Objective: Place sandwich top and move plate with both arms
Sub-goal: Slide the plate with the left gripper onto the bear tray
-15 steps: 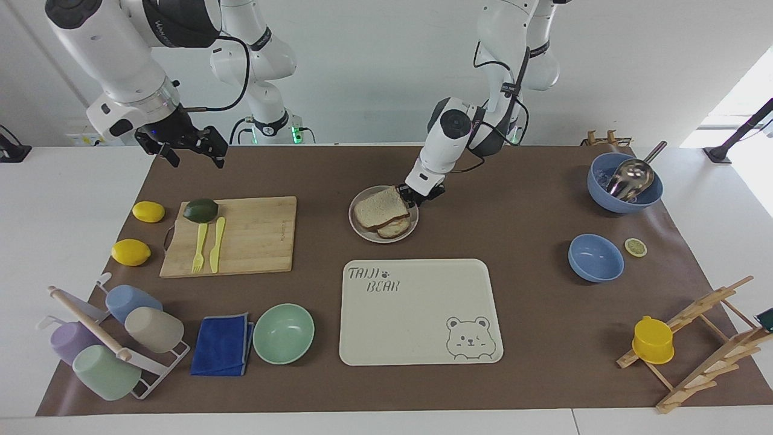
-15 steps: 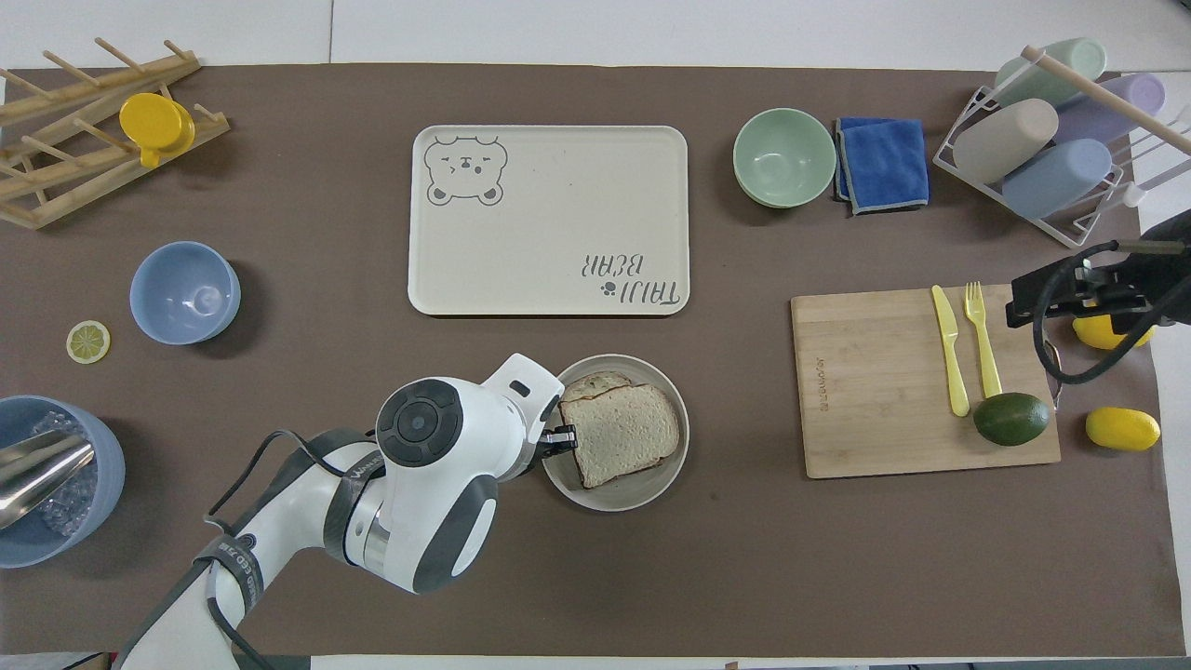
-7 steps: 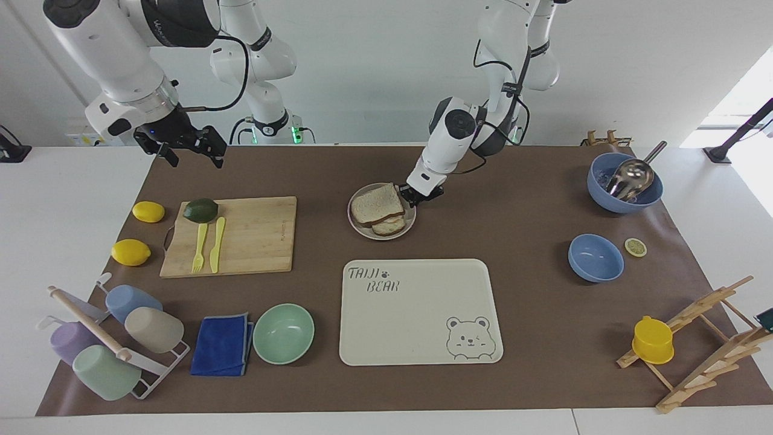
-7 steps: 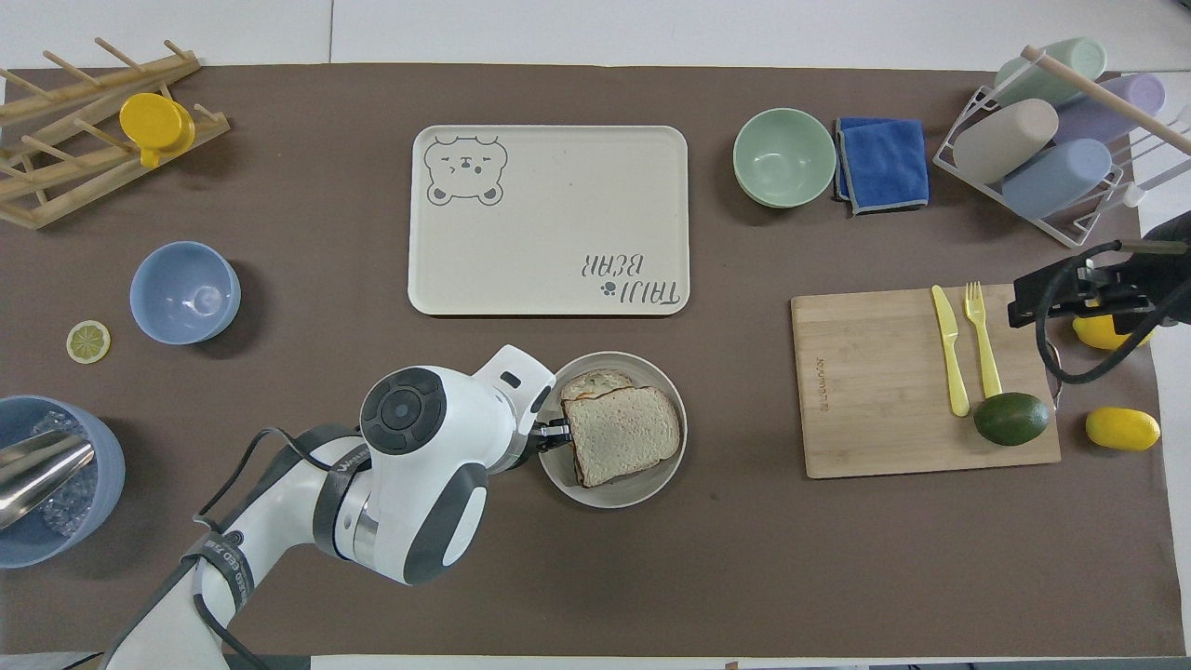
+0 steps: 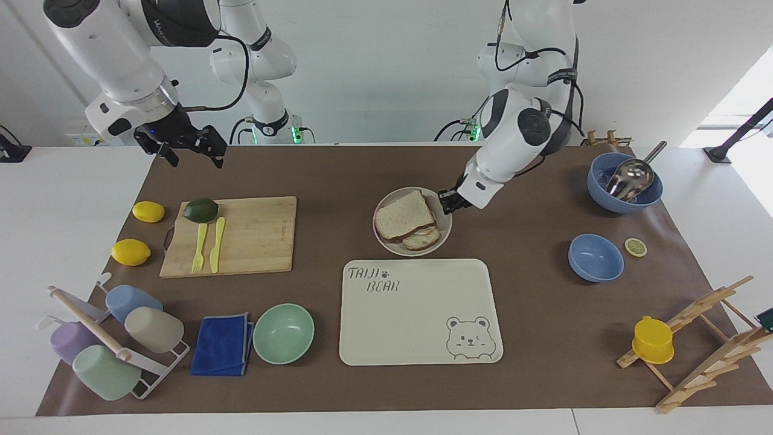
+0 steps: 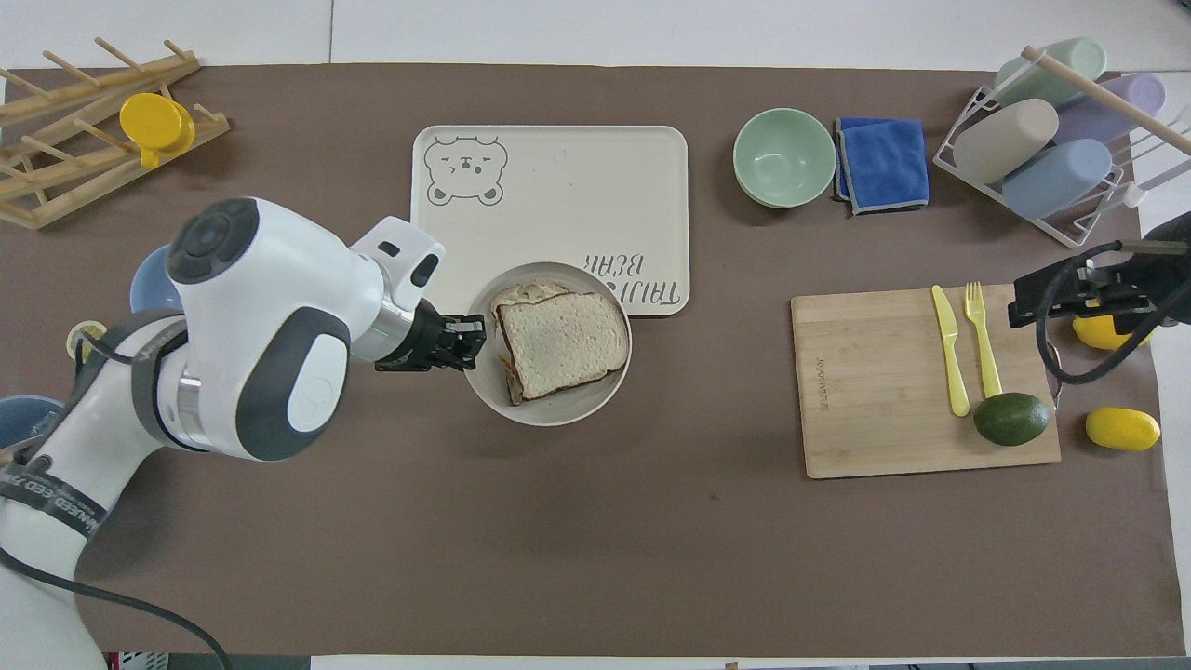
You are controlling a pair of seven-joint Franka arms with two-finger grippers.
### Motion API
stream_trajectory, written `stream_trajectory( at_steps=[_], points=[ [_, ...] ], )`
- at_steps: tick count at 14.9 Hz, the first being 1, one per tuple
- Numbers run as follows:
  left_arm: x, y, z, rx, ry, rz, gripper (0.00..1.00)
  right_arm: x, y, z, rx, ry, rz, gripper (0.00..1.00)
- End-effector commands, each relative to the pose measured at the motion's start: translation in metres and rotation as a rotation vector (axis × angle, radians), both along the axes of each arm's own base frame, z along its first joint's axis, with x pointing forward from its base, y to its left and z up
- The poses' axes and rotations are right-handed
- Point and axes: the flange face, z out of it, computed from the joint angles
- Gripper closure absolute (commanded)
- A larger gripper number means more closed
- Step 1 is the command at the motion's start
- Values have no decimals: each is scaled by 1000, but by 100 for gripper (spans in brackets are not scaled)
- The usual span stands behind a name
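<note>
The sandwich top (image 5: 403, 214) is a plain bread slice that lies on the egg toast (image 5: 421, 238) on the round beige plate (image 5: 444, 232). My left gripper (image 5: 448, 202) is shut on the plate's rim at the side toward the left arm's end and holds the plate a little above the mat, by the tray's edge nearer the robots. In the overhead view the plate (image 6: 558, 409) with the sandwich top (image 6: 563, 342) covers the tray's rim beside the left gripper (image 6: 470, 337). My right gripper (image 5: 187, 148) is open and empty, and waits in the air by the cutting board (image 5: 241, 235).
The bear-print tray (image 5: 416, 314) lies farther from the robots than the plate. A mint-green bowl (image 5: 283, 333) and a blue cloth (image 5: 222, 344) lie beside the tray. Two blue bowls (image 5: 595, 258) stand toward the left arm's end. An avocado (image 5: 200, 209), fork and knife are on the cutting board.
My left gripper has lifted the plate with the sandwich and carried it toward the left arm's end and toward the tray. The right arm has not moved.
</note>
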Motion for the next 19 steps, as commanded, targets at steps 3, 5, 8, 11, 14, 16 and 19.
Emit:
stream_trajectory(
  at_steps=[3,5,8,11,14,16,19],
  points=[
    [87,24,-1,-65,-6,42,100,-2,-2,6,8,-18,21,0],
    [117,33,-10,-66,21,55,100,-1,-2,7,8,-23,21,0],
    [165,26,-50,-67,-20,77,100,-1,0,8,8,-26,24,0],
    [171,24,-64,-55,-90,93,100,0,0,9,8,-36,25,0],
    [160,12,-82,-43,-94,79,100,0,0,9,8,-38,23,0],
    [155,8,-86,-42,-98,76,100,0,0,9,9,-40,23,0],
    [148,9,-93,-35,-115,81,100,0,-1,9,9,-40,22,0]
  ],
)
